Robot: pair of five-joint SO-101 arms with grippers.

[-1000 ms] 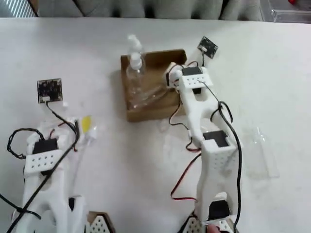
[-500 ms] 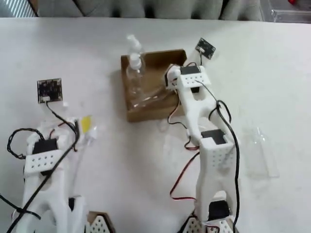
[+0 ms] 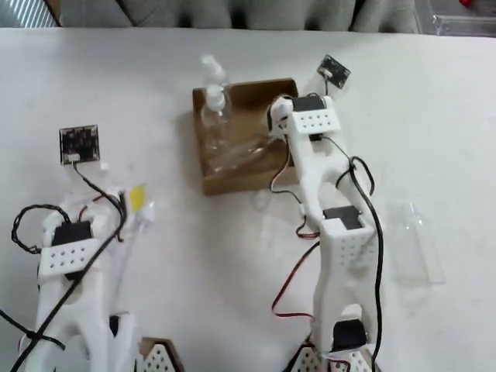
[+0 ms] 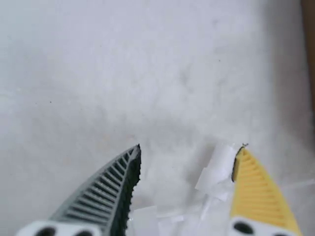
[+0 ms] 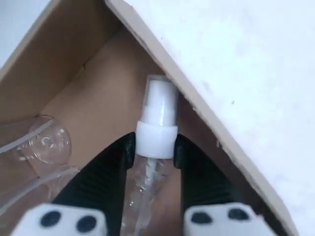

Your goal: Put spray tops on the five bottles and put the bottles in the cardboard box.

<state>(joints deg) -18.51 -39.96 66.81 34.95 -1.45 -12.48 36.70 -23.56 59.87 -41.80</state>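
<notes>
At the right wrist, the right claw [image 5: 154, 147] is clamped on the white collar of a clear plastic capped bottle [image 5: 156, 123], down inside the brown cardboard box [image 5: 93, 93], with the nozzle aimed at the corner just ahead. Two other clear bottles stand in the box.

At the left wrist, the left claw [image 4: 189, 148] gapes wide, gripping nothing. A loose white spray top [image 4: 216, 167] lies on the white bench [image 4: 147, 59] between its fingers [image 4: 110, 189], touching the yellow one.

From above, the two standing capped bottles sit across the box from the right claw. This looks like the boxing step: next, open the claw, then lift clear of the cardboard wall close alongside.
</notes>
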